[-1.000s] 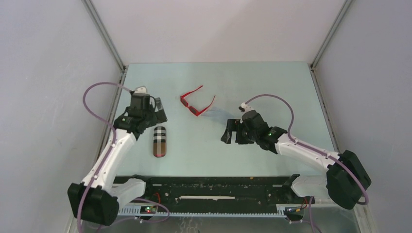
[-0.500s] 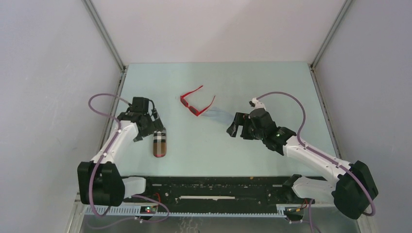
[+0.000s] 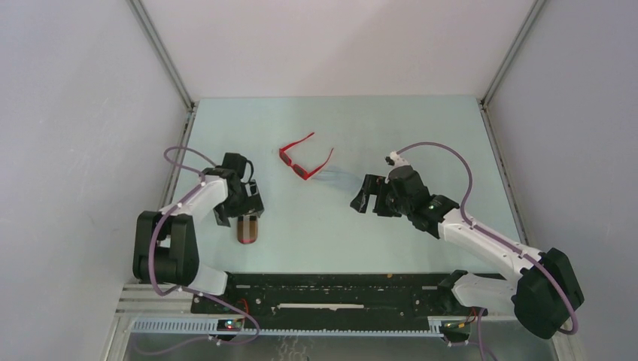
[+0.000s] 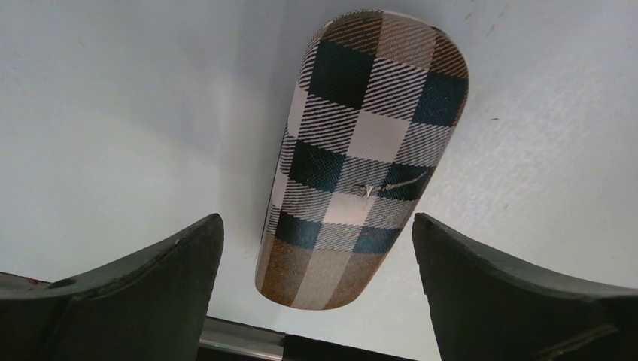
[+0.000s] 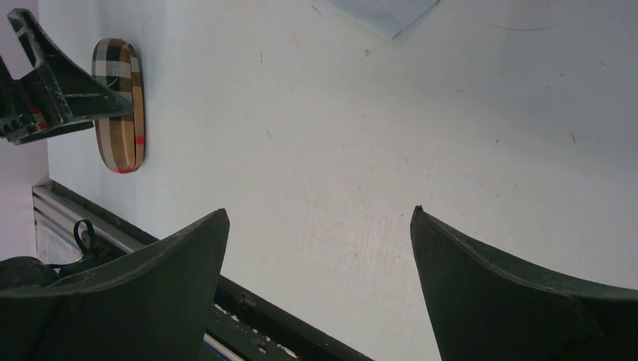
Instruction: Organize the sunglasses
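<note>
The red sunglasses [image 3: 303, 160] lie unfolded on the table, mid-back, in the top view only. The brown plaid case [image 3: 247, 228] lies closed at the left; it also shows in the left wrist view [image 4: 366, 150] and the right wrist view [image 5: 120, 113]. My left gripper [image 3: 238, 208] is open and hovers over the case's far end, its fingers either side of it, not touching. My right gripper [image 3: 365, 197] is open and empty, right of the sunglasses, above bare table.
A pale blue cloth [image 3: 340, 178] lies just right of the sunglasses; its corner shows in the right wrist view [image 5: 385, 15]. The black rail [image 3: 331, 289] runs along the near edge. Grey walls stand on both sides.
My left arm has swung in and down, from beside the case's far end to right over it. My right gripper moved slightly up and to the right, then held still.
</note>
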Controlling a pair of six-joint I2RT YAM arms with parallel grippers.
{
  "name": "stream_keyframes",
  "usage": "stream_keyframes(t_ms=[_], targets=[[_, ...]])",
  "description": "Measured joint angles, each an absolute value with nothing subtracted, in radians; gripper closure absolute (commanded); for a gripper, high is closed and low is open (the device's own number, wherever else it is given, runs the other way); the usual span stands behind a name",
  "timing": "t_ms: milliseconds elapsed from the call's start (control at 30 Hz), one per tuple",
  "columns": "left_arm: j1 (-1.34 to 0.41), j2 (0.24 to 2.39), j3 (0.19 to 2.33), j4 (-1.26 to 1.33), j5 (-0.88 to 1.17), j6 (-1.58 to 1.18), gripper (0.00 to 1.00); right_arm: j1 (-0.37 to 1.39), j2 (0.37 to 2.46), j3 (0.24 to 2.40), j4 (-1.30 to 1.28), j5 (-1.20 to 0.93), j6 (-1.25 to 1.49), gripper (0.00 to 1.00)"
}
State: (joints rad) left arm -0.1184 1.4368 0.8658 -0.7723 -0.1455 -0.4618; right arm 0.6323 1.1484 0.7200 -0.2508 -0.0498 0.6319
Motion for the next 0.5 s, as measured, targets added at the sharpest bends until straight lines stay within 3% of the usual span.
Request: stream_keyframes(t_ms=[133, 333, 500], targets=[[-0.119, 1.485, 0.866, -0.772, -0.125, -0.464, 0.11, 0.631, 1.146, 0.720, -0.253, -0.055, 0.629, 0.00], [-0.136, 1.507, 0.866, -0.759, -0.101, -0.489, 0.34, 0.631, 1.121, 0.720, -0.273, -0.052, 0.626, 0.00], [-0.220, 1.526, 0.883, -0.746, -0.104, -0.512, 0.38, 0.631, 1.099, 0.719, -0.282, -0.035, 0.626, 0.00]])
